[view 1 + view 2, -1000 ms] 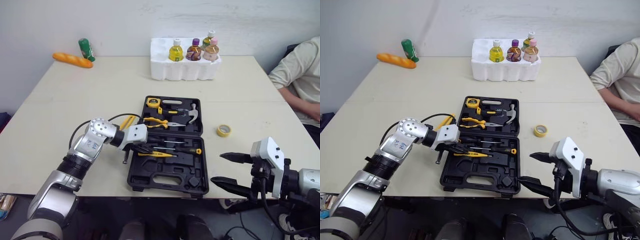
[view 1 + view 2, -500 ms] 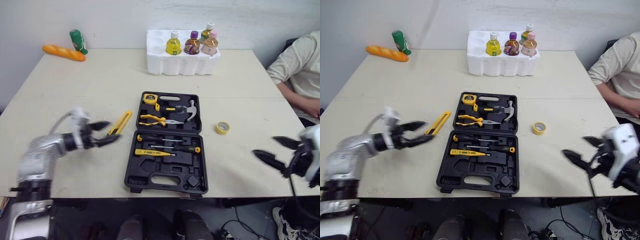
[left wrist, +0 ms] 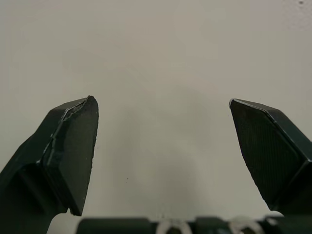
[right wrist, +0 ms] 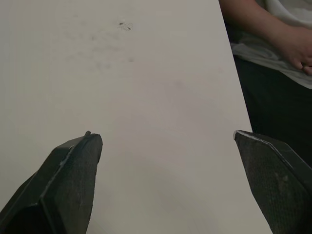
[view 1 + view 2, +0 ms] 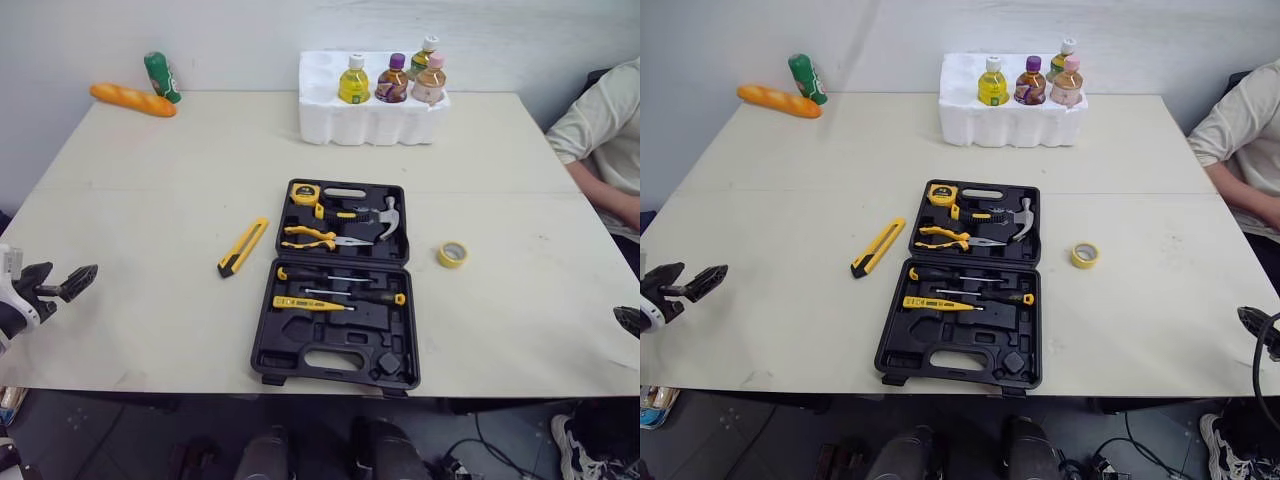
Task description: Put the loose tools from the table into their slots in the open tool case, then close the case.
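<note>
Both arms have retreated to near edges, away from tool case (image 5: pixel 296 345); left gripper (image 3: pixel 163 109) and right gripper (image 4: pixel 166 141) spread wide, apparently empty. Utility knife (image 5: pixel 243 247) and tape roll (image 5: pixel 452 254) remain loose.

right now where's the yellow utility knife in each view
Left eye view: utility knife lies on the table, left of the open tool case, apart from it.
Right eye view: same spot, left of the case.
Left wrist view: bare table ahead.
Right wrist view: bare table, a person's hand beyond its edge.
Shared landmark: the tool case.
</note>
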Tool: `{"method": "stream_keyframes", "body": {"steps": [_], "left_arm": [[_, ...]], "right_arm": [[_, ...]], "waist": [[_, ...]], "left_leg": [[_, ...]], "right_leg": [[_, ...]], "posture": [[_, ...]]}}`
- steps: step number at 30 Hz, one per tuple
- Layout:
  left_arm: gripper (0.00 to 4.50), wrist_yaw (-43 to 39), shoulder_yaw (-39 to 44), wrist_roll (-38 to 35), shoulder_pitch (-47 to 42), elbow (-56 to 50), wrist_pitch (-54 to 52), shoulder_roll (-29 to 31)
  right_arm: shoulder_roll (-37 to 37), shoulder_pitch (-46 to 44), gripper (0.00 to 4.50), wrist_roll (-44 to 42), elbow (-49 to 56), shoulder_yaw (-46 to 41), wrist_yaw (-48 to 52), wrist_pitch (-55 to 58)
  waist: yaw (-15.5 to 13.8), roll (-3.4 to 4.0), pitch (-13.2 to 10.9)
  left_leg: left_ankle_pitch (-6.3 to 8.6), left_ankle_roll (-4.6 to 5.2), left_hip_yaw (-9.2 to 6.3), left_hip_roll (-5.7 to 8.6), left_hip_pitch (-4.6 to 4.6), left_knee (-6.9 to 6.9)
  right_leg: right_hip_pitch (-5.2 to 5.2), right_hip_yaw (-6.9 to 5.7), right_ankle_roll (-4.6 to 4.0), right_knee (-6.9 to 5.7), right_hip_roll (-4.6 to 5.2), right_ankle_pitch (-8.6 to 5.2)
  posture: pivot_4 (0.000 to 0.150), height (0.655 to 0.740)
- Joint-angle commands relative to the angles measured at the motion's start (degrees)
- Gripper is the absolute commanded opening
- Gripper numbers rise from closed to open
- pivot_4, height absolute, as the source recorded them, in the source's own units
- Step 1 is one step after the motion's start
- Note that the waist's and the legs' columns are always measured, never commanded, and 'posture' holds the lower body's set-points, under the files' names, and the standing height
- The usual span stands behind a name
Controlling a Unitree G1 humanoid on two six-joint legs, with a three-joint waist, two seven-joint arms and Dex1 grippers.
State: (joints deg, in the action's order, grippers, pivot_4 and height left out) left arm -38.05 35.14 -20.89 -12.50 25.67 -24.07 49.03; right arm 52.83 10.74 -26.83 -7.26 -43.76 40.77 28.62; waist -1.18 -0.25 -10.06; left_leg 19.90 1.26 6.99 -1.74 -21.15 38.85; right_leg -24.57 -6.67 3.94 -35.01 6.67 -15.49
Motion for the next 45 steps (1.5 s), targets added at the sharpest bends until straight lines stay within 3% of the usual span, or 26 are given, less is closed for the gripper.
{"method": "stream_keyframes", "body": {"steps": [1, 4, 8, 13, 19, 25, 28, 33, 37, 39, 41, 43, 45], "left_arm": [[4.48, 1.4, -1.9, 0.5, -0.3, -3.5, 1.1, -0.8], [4.48, 0.4, -6.9, -1.2, -0.2, -13.4, -3.7, -2.5], [4.48, 7.0, -13.1, -1.5, -4.0, -25.6, -15.6, -5.8], [4.48, 10.0, -20.9, -2.4, -8.3, -34.3, -27.7, -8.4], [4.48, 10.8, -29.6, 2.0, -14.6, -29.3, -28.6, -9.7], [4.48, 8.8, -37.0, 7.0, -18.8, -19.6, -22.4, -12.6], [3.68, 7.8, -38.2, 8.7, -18.3, -17.3, -19.5, -13.3], [1.52, 5.6, -36.5, 7.2, -19.0, -16.5, -18.8, -14.7], [1.48, 2.0, -34.3, 6.7, -23.9, -14.1, -15.5, -13.1], [1.48, -4.3, -33.9, 6.1, -25.5, -14.7, -11.2, -9.6], [1.48, -11.1, -34.8, 5.3, -25.9, -16.7, -9.1, -6.2], [1.48, -25.0, -39.2, 2.2, -25.4, -23.6, -9.3, -0.6], [1.48, -33.1, -43.6, 1.6, -26.0, -27.7, -8.3, 1.7]], "right_arm": [[1.8, -1.2, 4.5, 0.2, 3.0, -1.1, 0.9, -0.9], [2.6, -3.8, 4.5, -4.5, 11.6, -1.1, 1.5, 4.7], [4.1, -3.4, 4.5, -12.0, 26.0, 0.2, 7.3, 10.4], [6.8, -6.9, 4.5, -29.2, 40.2, 1.6, 9.1, 20.1], [9.3, -15.0, 4.5, -44.3, 47.5, 8.7, 5.9, 23.3], [9.7, -19.3, 4.5, -44.6, 48.7, 14.8, 2.6, 22.2], [9.2, -19.2, 4.5, -43.1, 48.6, 15.9, 1.8, 21.3], [8.1, -18.6, 4.5, -40.9, 47.7, 15.7, -0.1, 20.4], [7.0, -14.5, 4.5, -37.8, 49.2, 14.5, -0.9, 19.8], [6.2, -9.7, 4.5, -35.7, 50.0, 11.9, 0.0, 19.5], [5.7, -5.7, 4.5, -33.5, 50.8, 9.8, 1.1, 18.6], [4.8, -1.8, 4.5, -33.4, 52.0, 6.7, 2.5, 18.5], [4.3, 1.6, 4.5, -33.3, 53.3, 4.5, 4.4, 18.3]], "waist": [[0.0, 0.04, 0.0], [0.2, 0.05, 0.0], [0.1, 0.05, 0.0], [-0.2, -0.01, -0.1], [-0.2, -0.3, -0.2], [-0.5, -0.32, -0.2], [-0.8, -0.31, -0.2], [-0.7, -0.31, -0.2], [-1.0, -0.32, -0.2], [-0.9, -0.5, -0.3], [-0.8, -0.51, -0.3], [-0.4, -0.51, -0.3], [-0.3, -0.46, -0.3]], "left_leg": [[-0.01, -0.01, 0.0, 0.0, 0.01, -0.01], [-0.02, -0.02, 0.03, 0.0, 0.0, -0.01], [-0.04, 0.0, 0.04, 0.0, -0.01, 0.03], [-0.21, 0.27, 0.04, 0.0, -0.04, 0.0], [-0.24, 0.34, 0.04, 0.01, -0.04, 0.09], [-0.2, 0.38, 0.04, 0.02, -0.14, 0.11], [-0.2, 0.41, 0.03, 0.06, -0.15, 0.18], [-0.22, 0.43, 0.02, 0.04, -0.08, 0.21], [-0.25, 0.44, -0.01, 0.05, -0.13, 0.21], [-0.25, 0.45, -0.02, 0.05, -0.22, 0.21], [-0.28, 0.41, -0.03, 0.02, -0.31, 0.21], [-0.3, 0.44, 0.05, 0.04, -0.34, 0.22], [-0.27, 0.48, 0.08, 0.04, -0.33, 0.22]], "right_leg": [[0.0, 0.0, 0.0, -0.02, 0.0, 0.0], [0.0, 0.01, 0.0, -0.05, -0.01, 0.0], [0.0, 0.05, 0.03, -0.11, -0.02, 0.02], [0.02, 0.02, 0.05, -0.04, -0.13, 0.03], [0.04, 0.03, 0.07, -0.05, -0.14, 0.04], [0.02, 0.01, 0.07, 0.07, -0.13, 0.04], [0.05, -0.01, 0.09, 0.07, -0.1, 0.05], [0.1, -0.01, 0.1, -0.01, -0.09, 0.06], [0.08, -0.06, 0.1, -0.03, -0.09, 0.06], [0.03, -0.11, 0.11, 0.01, -0.11, 0.06], [0.0, -0.18, 0.11, -0.1, -0.17, 0.06], [0.0, -0.18, 0.12, -0.07, -0.22, 0.07], [0.05, -0.22, 0.13, 0.03, -0.27, 0.07]], "posture": [[0.15, 0.7367], [0.15, 0.7367], [0.15, 0.7367], [0.15, 0.7367], [0.15, 0.7367], [0.15, 0.7367], [0.15, 0.7367], [0.15, 0.7367], [0.15, 0.7367], [0.15, 0.7367], [0.15, 0.7367], [0.15, 0.7367], [0.15, 0.7367]]}}
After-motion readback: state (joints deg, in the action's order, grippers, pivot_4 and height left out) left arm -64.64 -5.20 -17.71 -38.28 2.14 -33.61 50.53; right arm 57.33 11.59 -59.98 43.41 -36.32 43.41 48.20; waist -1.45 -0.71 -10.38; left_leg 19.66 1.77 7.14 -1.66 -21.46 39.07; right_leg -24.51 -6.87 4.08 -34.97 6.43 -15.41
